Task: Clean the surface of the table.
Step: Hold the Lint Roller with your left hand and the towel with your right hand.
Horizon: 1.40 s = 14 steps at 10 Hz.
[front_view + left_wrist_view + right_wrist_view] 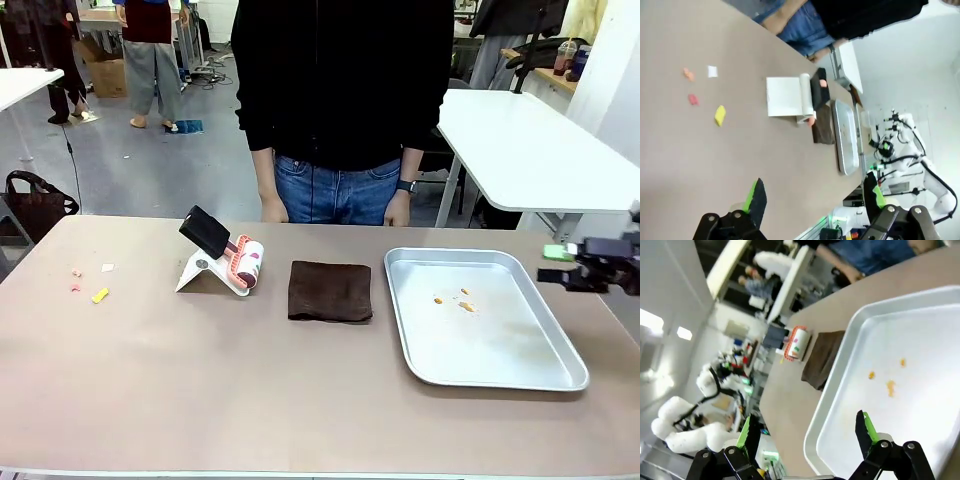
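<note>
At the table's (200, 380) left end lie scraps (100, 295), ahead of left gripper (815, 192), jaws apart, the nearer arm. Right gripper (807, 430), also spread, faces the tray (500, 340).

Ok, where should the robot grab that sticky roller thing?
Probably the black handle of the roller: it sticks up, tilted, off the white stand and clear of the table, so it can be pinched across its flat sides. Coming down from above on the robot's left seems best, since its sticky part lies low against the stand.
</note>
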Tool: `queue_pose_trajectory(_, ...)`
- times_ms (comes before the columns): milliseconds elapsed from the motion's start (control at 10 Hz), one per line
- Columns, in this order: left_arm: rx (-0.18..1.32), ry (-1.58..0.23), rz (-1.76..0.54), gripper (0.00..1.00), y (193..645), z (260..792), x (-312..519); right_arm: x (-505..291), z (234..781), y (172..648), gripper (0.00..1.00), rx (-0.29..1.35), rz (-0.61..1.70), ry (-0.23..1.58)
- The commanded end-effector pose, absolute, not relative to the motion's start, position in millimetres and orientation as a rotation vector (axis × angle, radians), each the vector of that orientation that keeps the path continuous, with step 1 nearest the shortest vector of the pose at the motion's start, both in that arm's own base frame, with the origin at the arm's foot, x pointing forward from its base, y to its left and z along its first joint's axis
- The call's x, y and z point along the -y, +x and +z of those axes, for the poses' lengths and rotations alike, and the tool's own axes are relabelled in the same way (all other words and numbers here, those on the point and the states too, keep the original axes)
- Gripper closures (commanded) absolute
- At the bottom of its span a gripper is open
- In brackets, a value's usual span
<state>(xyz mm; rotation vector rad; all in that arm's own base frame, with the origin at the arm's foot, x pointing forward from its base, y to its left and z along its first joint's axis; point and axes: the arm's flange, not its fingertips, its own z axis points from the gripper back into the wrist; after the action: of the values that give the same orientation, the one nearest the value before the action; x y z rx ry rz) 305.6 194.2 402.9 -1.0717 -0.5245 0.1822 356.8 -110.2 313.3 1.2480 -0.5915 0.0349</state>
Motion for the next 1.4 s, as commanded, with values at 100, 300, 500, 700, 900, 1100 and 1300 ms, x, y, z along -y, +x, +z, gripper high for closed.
queue_pose_trajectory(100, 0.613, -1.068, 0.268, 0.0, 307, 393, -174, 62, 275, 213, 0.0, 0.663, -0.081, 1.235)
queue_pose_trajectory(300, 0.547, -1.081, 0.234, 0.0, 299, 391, -210, 132, 292, 343, 0.0, 0.602, -0.028, 1.274)
queue_pose_trajectory(500, 0.547, -1.081, 0.234, 0.0, 299, 391, -210, 132, 292, 343, 0.0, 0.602, -0.028, 1.274)
queue_pose_trajectory(700, 0.582, -1.058, 0.275, 0.0, 306, 396, -204, 134, 288, 342, 0.0, 0.619, -0.068, 1.215)
queue_pose_trajectory(900, 0.633, -1.047, 0.249, 0.0, 324, 436, -176, 112, 342, 359, 0.0, 0.551, -0.115, 1.039)
queue_pose_trajectory(1100, 0.588, -0.974, 0.105, 0.0, 353, 483, -127, 84, 411, 384, 0.0, 0.502, -0.041, 0.907)
queue_pose_trajectory(1300, 0.488, -0.866, -0.011, 0.0, 393, 512, -68, 35, 483, 426, 0.0, 0.405, -0.04, 0.876)
